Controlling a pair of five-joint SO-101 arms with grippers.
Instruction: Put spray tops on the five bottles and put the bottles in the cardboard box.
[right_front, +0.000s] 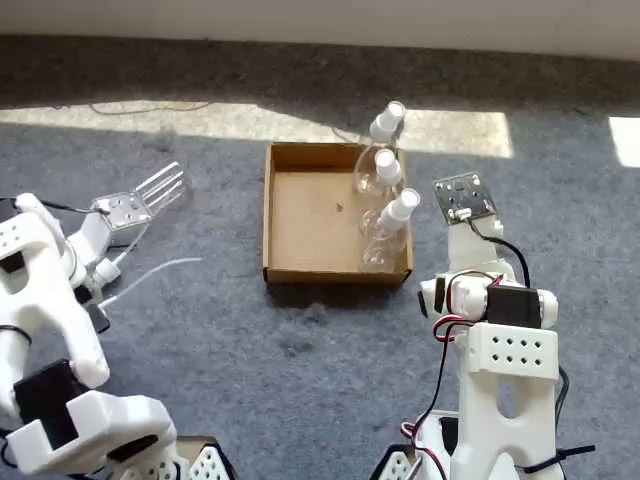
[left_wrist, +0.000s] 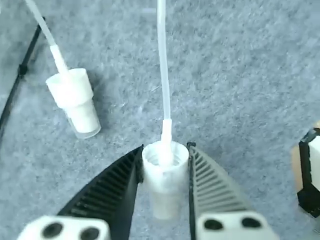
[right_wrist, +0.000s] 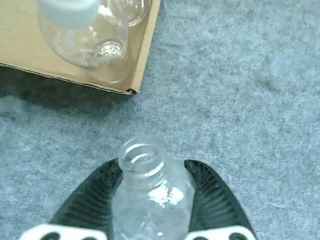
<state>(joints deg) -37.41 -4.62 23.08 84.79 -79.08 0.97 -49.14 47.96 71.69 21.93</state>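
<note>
— Grey cloth covers our bench (right_front: 300, 340). Where do we stand with the spray top (left_wrist: 162, 185)?
— We have it pinched in the left gripper (left_wrist: 165, 150), which is narrowed on the cap. Its dip tube (left_wrist: 162, 75) runs straight out past the fingertips, away from the wrist, and that is its long axis.
— And the bottle (right_wrist: 150, 200)?
— Our right gripper (right_wrist: 152, 164) is closed round its body. The open neck (right_wrist: 142, 155) pokes beyond the fingertips, so the long axis lies along the gripper. It is just beside the cardboard box (right_front: 268, 215), off the right wall.
— So the box lies between our arms?
— Yes: top to the left, bottle to the right, well apart. We judge the tube tip must turn toward that open neck and the two axes line up.
— Is the bottle upright?
— From above, the wrist hides it. It is probably tilted, but we cannot say.
— Anything else?
— Three capped bottles (right_front: 385, 175) sit along the box's right side, and a spare top (left_wrist: 75, 102) lies near the left gripper.
</note>
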